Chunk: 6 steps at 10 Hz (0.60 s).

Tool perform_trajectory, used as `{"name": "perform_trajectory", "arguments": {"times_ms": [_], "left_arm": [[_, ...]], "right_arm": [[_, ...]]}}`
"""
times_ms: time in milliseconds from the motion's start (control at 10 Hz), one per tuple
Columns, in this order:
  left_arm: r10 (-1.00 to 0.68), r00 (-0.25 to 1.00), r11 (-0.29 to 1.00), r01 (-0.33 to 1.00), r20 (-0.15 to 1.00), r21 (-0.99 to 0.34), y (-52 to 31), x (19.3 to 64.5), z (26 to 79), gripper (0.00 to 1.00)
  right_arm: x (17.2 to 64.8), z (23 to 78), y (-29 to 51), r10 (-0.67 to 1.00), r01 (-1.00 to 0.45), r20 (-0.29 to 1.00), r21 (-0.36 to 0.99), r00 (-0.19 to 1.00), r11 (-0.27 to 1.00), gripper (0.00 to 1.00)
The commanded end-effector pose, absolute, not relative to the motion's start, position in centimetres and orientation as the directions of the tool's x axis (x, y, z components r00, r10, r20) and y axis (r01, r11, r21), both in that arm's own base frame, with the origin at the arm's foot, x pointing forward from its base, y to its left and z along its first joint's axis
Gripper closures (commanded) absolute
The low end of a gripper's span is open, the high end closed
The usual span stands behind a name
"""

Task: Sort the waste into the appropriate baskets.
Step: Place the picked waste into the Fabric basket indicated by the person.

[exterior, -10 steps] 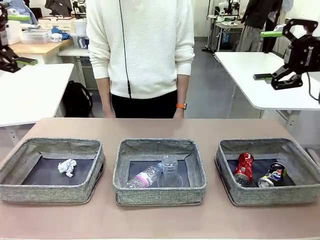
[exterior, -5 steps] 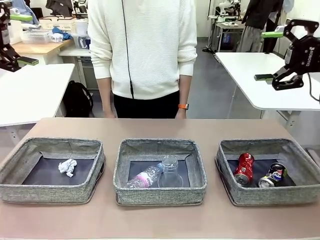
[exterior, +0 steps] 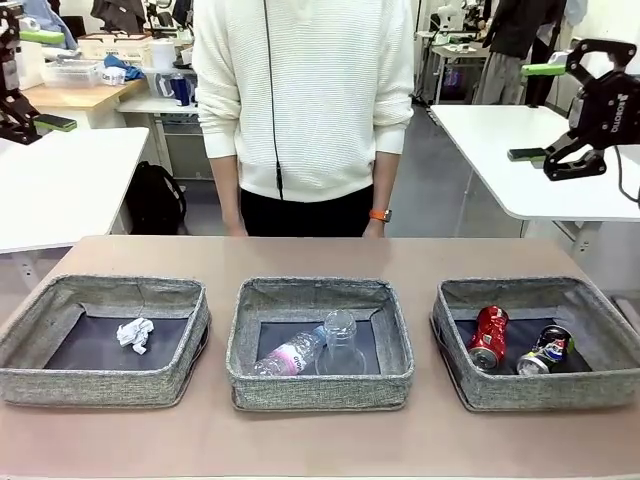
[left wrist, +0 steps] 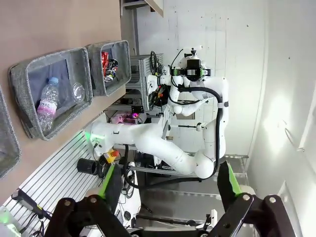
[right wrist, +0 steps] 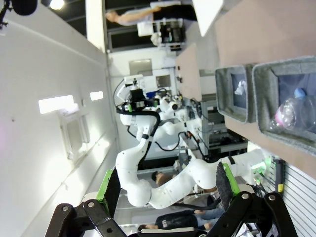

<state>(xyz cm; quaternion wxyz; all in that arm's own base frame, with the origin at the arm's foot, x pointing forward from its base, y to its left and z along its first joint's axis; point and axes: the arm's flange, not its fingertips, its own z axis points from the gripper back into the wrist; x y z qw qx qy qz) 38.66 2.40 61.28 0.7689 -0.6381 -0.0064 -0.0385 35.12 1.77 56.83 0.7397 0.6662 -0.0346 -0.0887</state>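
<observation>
Front view: three grey woven baskets in a row on the brown table (exterior: 320,255), sorted waste inside. Left basket (exterior: 100,385) with a small crumpled white paper ball (exterior: 134,334) on its dark bottom. Middle basket (exterior: 318,388) with a clear bottle with pink label and blue cap (exterior: 290,355) lying on its side, touching a clear plastic cup (exterior: 340,345) standing upside down just to its right. Right basket (exterior: 530,390) with a red can (exterior: 488,338) and a dark blue can (exterior: 545,351) lying side by side, close together. Person in a white sweater (exterior: 305,95) standing at the far edge of the table, arms down, orange band at one wrist. Right gripper (exterior: 537,112) raised high at the picture's right, well above and apart from the baskets, jaws spread wide, nothing between the green pads. Left gripper (exterior: 35,80) partly in frame at the top left edge, also well clear of the table. Left wrist view: left gripper (left wrist: 170,185) wide open and empty, middle and right baskets far off at upper left. Right wrist view: right gripper (right wrist: 168,185) likewise spread wide, nothing held.
</observation>
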Motion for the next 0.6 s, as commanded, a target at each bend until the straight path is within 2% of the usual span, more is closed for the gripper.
{"name": "perform_trajectory", "arguments": {"times_ms": [0, 500], "left_arm": [[-0.068, 0.995, 0.181, 0.089, 0.078, -0.98, 2.7, 38.41, 61.29, 0.0], [-0.068, 0.995, 0.181, 0.089, 0.078, -0.98, 2.7, 38.41, 61.29, 0.0]], "right_arm": [[35.08, 57.01, 1.8, -0.172, 0.088, -0.07, 0.991, 0.983, 0.098, 0.0], [35.08, 57.01, 1.8, -0.172, 0.088, -0.07, 0.991, 0.983, 0.098, 0.0]]}}
